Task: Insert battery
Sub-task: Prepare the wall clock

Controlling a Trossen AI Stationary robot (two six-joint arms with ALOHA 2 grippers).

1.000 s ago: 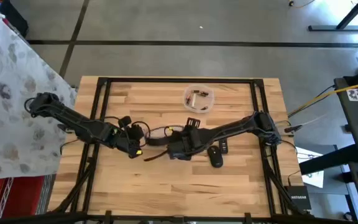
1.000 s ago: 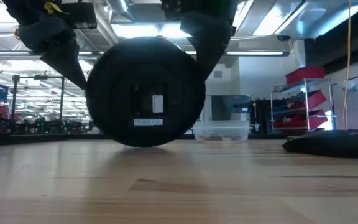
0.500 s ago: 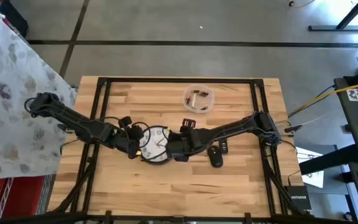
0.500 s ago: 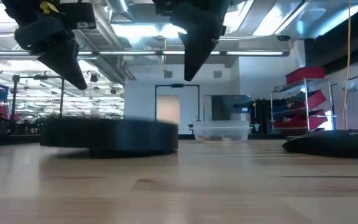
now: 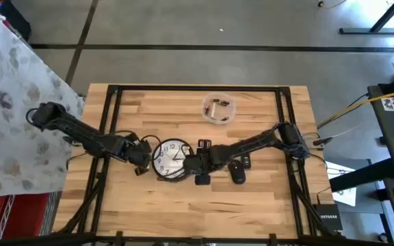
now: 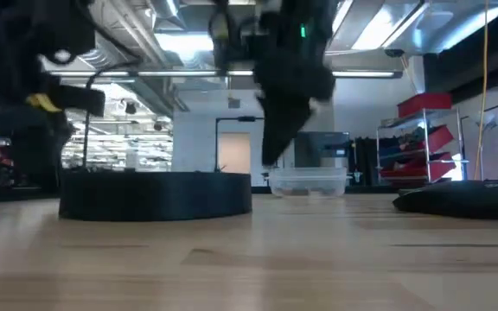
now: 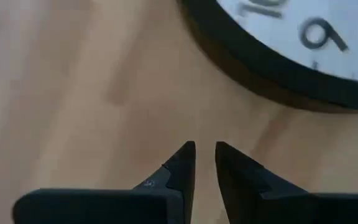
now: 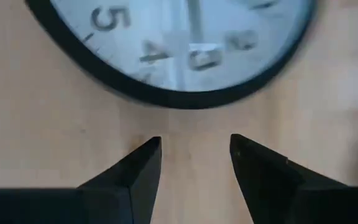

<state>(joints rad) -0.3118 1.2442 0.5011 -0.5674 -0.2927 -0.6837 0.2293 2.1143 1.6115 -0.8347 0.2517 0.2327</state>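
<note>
A round black-rimmed clock lies flat on the wooden table, its white face up; it also shows in the low view. My left gripper hovers just off the clock's left rim, fingers a narrow gap apart and holding nothing. My right gripper stands open just off the clock's right rim, near the 3 and 4. A battery lies in a clear bowl toward the far edge.
A black remote-like object and a smaller black piece lie right of my right gripper. The clear bowl stands behind the clock. A black metal frame borders the table. Bare wood lies along the near side.
The clock stood on its edge between both grippers a second ago; it has tipped over and now lies flat, face up. My left gripper has drawn back toward the table's left edge and sunk lower. My right gripper has drawn slightly toward the near edge.
</note>
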